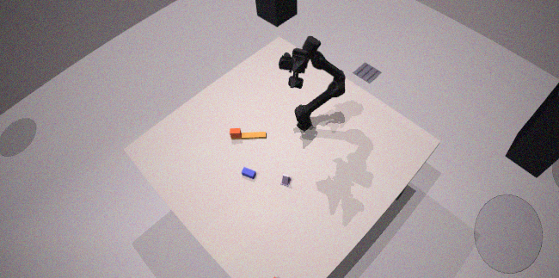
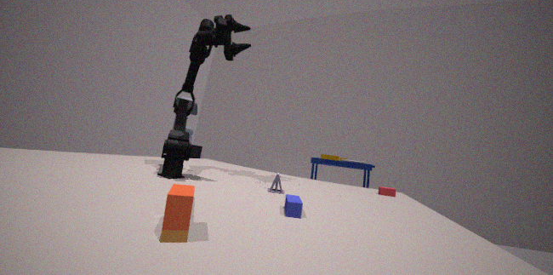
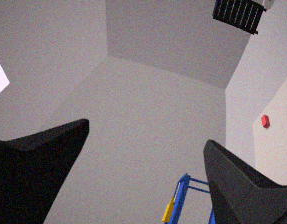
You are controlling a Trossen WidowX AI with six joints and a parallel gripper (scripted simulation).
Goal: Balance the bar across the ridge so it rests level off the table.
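The yellow-orange bar (image 1: 254, 135) (image 2: 174, 236) lies flat on the table, with an orange-red block (image 1: 235, 133) (image 2: 179, 208) on top of one end. The ridge, a small grey-purple stand (image 1: 285, 180) (image 2: 276, 184) with a narrow top, stands on the table apart from the bar, with nothing on it. My gripper (image 2: 250, 37) (image 3: 147, 136) is open and empty. It is raised high above the table, far from the bar and the ridge, and points sideways. Neither the bar nor the ridge shows in the wrist view.
A blue block (image 1: 248, 173) (image 2: 293, 206) lies on the table between the bar and the ridge, nearer the front in the top view. A red block (image 2: 387, 191) (image 3: 265, 121) lies near the table's edge. A blue bench (image 2: 342, 163) stands beyond the table.
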